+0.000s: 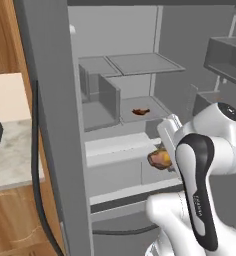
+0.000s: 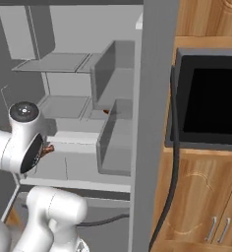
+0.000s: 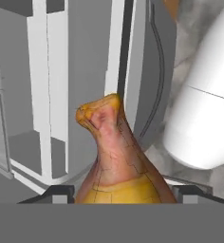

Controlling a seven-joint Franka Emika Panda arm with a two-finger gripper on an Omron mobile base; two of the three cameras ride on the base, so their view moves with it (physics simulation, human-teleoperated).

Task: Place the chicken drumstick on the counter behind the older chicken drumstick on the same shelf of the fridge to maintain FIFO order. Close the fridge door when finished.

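Ahead of my jaws stands the fridge [image 1: 50, 100], tall and grey, its door swung open so the pale interior faces me. Beyond my jaws and a little above them runs the shelf [image 1: 150, 114], a flat translucent panel across the inner width, with 1 more panel [image 1: 145, 62] higher up. Grey bins [image 2: 115, 142] hang beside the compartment, to the right of my jaws in the right base view. Off to the left of my jaws, past the open door, lies the counter [image 1: 10, 155], a marbled stone slab over brown wood. To the right, past the fridge wall, a black oven window [image 2: 211, 101] sits in wooden cabinetry.

Between my jaws I carry the chicken drumstick [image 3: 116, 161]: the gripper [image 1: 162, 159] is clamped on its plump golden-orange end, and the narrower bone end points away from me toward the fridge interior. In the hand view my 2 fingertips [image 3: 59, 193] press its sides. I hold it in front of the shelf's front edge and slightly below that level, not yet over the panel.

Farther in, on the shelf, rests the older drumstick [image 1: 141, 111], small and dark brown, well apart from the 1 I grip.
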